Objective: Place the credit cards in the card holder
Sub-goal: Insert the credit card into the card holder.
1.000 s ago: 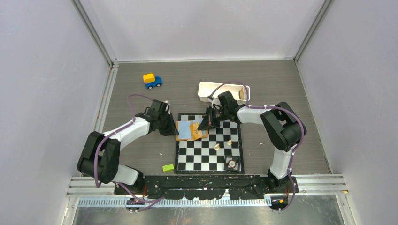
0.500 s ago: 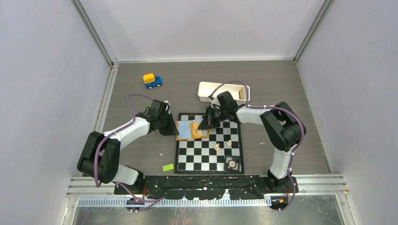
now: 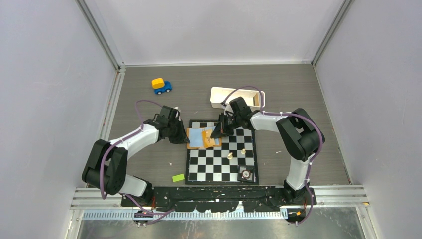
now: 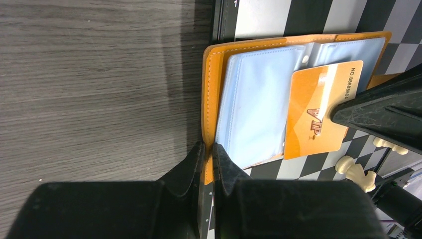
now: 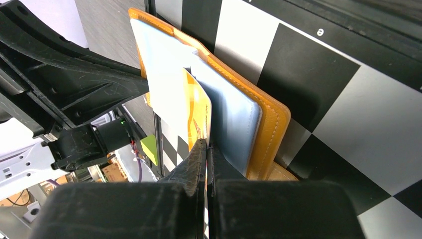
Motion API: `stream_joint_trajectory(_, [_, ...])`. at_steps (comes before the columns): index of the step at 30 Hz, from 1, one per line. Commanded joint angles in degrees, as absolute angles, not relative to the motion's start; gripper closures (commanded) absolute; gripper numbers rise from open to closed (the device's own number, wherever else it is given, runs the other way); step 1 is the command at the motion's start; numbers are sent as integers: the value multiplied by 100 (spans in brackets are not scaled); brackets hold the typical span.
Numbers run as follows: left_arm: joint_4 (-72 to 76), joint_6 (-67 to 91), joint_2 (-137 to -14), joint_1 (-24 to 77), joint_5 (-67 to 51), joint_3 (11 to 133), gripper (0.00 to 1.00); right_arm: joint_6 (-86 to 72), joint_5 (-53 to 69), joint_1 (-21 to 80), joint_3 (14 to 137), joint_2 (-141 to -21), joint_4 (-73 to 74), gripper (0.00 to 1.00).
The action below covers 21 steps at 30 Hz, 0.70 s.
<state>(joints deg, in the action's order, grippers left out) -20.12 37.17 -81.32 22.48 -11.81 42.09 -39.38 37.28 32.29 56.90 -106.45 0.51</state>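
From where I stand, the card holder (image 3: 190, 140) lies open on the upper left corner of the chessboard (image 3: 221, 162), mid-frame in the overhead view, and the left gripper (image 4: 208, 149) has its fingers pinched on the holder's orange edge. The right gripper (image 5: 205, 145) is clamped on an orange card (image 4: 318, 114) that overlaps the pale blue sleeves (image 4: 259, 99); I cannot tell whether its leading edge is inside a pocket. The job looks midway at best: this card needs pushing home, and no other card is in sight.

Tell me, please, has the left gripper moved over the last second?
No. The left gripper sits at the same spot by the chessboard's far-left corner, shut on the card holder.
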Motion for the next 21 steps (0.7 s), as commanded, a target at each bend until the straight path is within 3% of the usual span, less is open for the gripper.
stream_joint_trajectory(1, [-2069,3641,-8288,2219,-958,4280,91,-3675,3272,3252,5752,-10532,536,100])
stream_joint_trajectory(21, [-2005,3608,-8315,2224,-1036,4263,91,-3447,2544,3429,6263,-10700,1605,100])
